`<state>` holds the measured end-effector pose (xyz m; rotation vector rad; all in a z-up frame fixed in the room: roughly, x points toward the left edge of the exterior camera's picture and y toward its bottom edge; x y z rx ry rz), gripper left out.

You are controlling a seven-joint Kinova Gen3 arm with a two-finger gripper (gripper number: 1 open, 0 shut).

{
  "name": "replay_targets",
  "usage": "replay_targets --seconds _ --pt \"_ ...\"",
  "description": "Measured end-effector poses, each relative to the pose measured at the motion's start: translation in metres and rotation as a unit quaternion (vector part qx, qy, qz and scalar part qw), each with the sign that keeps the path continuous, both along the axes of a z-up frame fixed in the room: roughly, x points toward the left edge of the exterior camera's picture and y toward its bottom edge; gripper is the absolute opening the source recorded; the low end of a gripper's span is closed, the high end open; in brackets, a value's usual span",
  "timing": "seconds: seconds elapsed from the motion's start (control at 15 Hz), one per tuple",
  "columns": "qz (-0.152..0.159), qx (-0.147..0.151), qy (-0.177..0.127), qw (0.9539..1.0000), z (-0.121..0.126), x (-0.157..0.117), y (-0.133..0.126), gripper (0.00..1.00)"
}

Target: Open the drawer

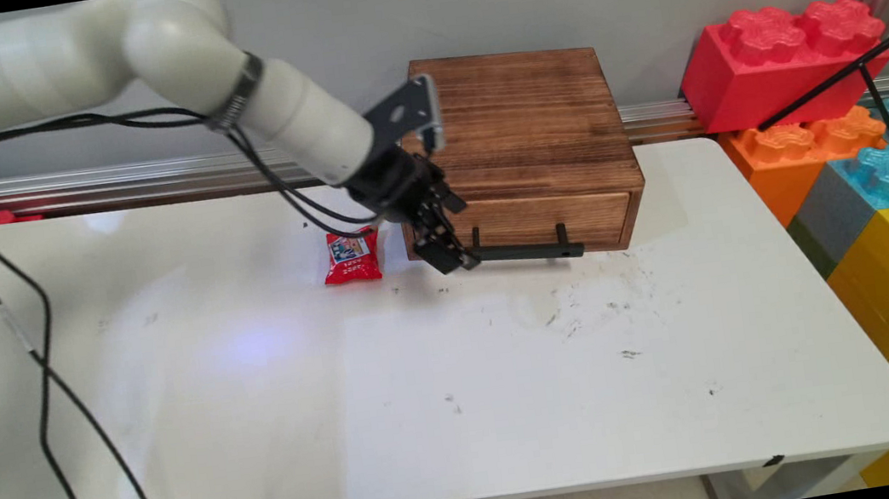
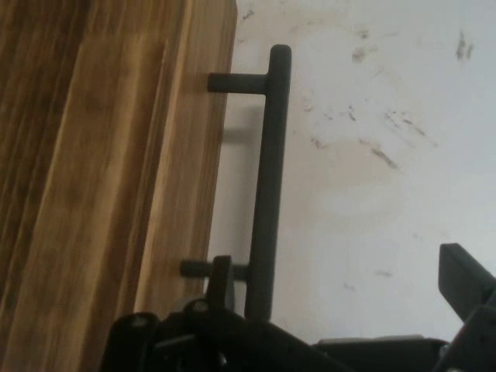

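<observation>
My gripper [image 1: 459, 260] sits at the left end of the black handle [image 1: 531, 251] on a wooden drawer box [image 1: 534, 143] at the table's [image 1: 428, 389] far edge. My fingers [image 2: 465, 275] are spread wide, holding nothing, with the handle between them. A red packet [image 1: 352, 256] lies just left of the box.

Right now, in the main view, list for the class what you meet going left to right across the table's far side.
Red snack packet → end effector at the left end of the black handle bar → wooden drawer box → stacked coloured blocks.
</observation>
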<state>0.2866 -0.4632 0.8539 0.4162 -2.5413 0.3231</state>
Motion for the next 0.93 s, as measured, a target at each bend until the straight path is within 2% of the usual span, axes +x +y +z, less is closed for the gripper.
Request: replay_targets --seconds 0.47,0.93 --pt "-0.04 -0.005 -0.025 0.9989 -0.041 -0.04 -0.022 1.0" --pt "-0.043 -0.004 -0.04 0.9983 -0.068 -0.058 -0.034 1.0"
